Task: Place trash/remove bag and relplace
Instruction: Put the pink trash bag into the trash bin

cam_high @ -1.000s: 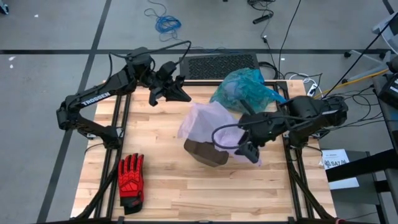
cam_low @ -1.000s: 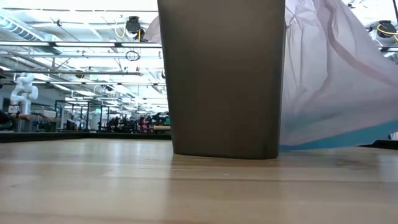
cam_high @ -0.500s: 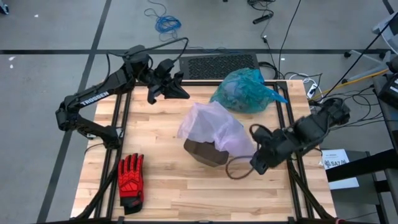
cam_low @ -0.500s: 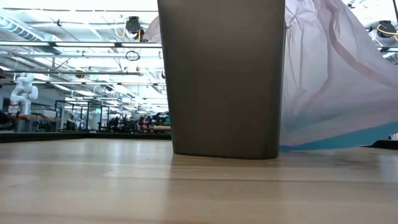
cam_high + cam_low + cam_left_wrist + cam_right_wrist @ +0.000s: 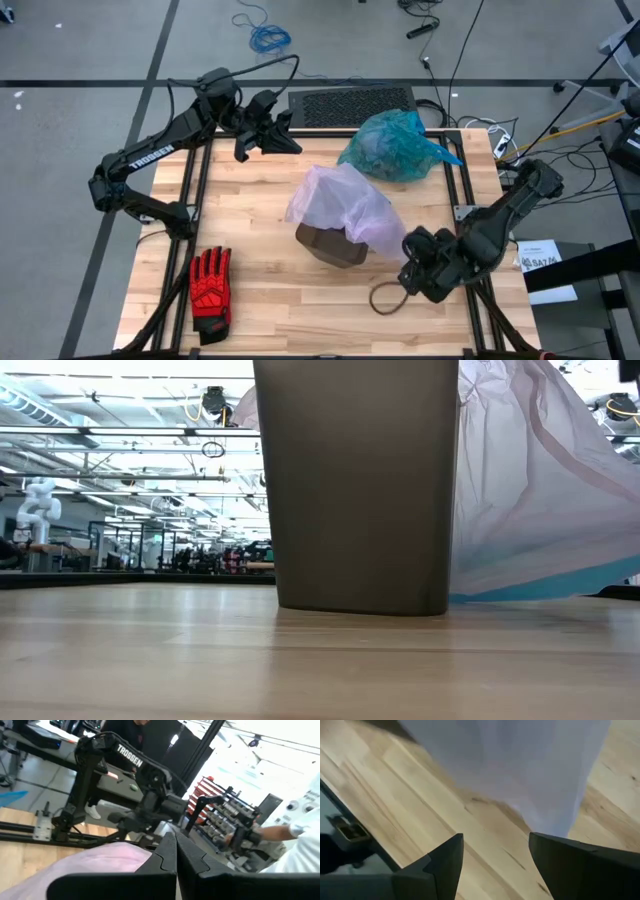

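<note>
High view, nearest edge first: your right gripper (image 5: 412, 278) sits low by the table's (image 5: 270, 310) near right side, fingers apart and empty, just off the lilac bag (image 5: 345, 205) draped over the brown bin (image 5: 330, 245). That liner looks only half seated, so I judge the replacement step in hand; next, take its rim and draw it down evenly. Farther back lies the filled teal bag (image 5: 395, 145), already removed. Your left gripper (image 5: 268, 140) waits at the far edge, fingers together.
</note>
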Robot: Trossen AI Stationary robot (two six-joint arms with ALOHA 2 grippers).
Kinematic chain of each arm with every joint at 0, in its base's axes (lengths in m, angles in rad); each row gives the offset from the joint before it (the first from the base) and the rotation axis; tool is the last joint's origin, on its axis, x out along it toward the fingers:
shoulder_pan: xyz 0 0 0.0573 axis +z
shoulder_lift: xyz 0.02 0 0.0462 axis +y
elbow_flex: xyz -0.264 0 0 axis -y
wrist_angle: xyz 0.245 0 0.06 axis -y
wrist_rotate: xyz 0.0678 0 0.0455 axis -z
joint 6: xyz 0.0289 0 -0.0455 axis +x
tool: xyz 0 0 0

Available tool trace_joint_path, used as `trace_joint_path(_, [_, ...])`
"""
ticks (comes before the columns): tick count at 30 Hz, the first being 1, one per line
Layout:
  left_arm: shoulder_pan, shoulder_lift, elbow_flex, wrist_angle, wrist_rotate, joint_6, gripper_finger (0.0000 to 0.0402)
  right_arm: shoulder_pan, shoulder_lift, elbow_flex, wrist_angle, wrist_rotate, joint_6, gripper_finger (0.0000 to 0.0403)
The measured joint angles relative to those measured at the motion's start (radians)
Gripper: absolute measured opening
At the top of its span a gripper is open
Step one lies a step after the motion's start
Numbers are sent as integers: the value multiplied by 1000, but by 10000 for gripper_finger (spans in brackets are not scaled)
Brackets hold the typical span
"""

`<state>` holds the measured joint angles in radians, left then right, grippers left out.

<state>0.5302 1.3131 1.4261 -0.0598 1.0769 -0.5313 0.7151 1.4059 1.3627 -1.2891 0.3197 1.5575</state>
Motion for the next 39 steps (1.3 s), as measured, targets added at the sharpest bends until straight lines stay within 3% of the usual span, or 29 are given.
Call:
trace_joint_path(6, [1, -1, 0, -1, 4, -15, 0, 72, 28, -88, 12, 94, 56, 218])
trace_joint_path(19, [1, -1, 0, 0, 4, -40, 0, 37, 78, -370, 84, 81, 239, 215])
trace_joint_path(22, [1, -1, 0, -1, 4, -40, 0, 7, 78, -411, 183, 90, 238, 183])
trace_joint_path(24, [1, -1, 0, 0, 4, -40, 0, -13, 78, -416, 232, 99, 235, 129])
trace_joint_path(26, [1, -1, 0, 0, 4, -40, 0, -34, 78, -405, 270, 102, 217, 50])
trace_joint_path(28, [1, -1, 0, 0, 4, -40, 0, -51, 78, -376, 297, 106, 184, 17])
trace_joint_path(32, [1, -1, 0, 2, 4, -40, 0, -74, 78, -256, 283, 179, 128, 2])
trace_joint_path(39, [1, -1, 0, 73, 6, -66, 0, -122, 78, 103, 135, 321, -60, 0])
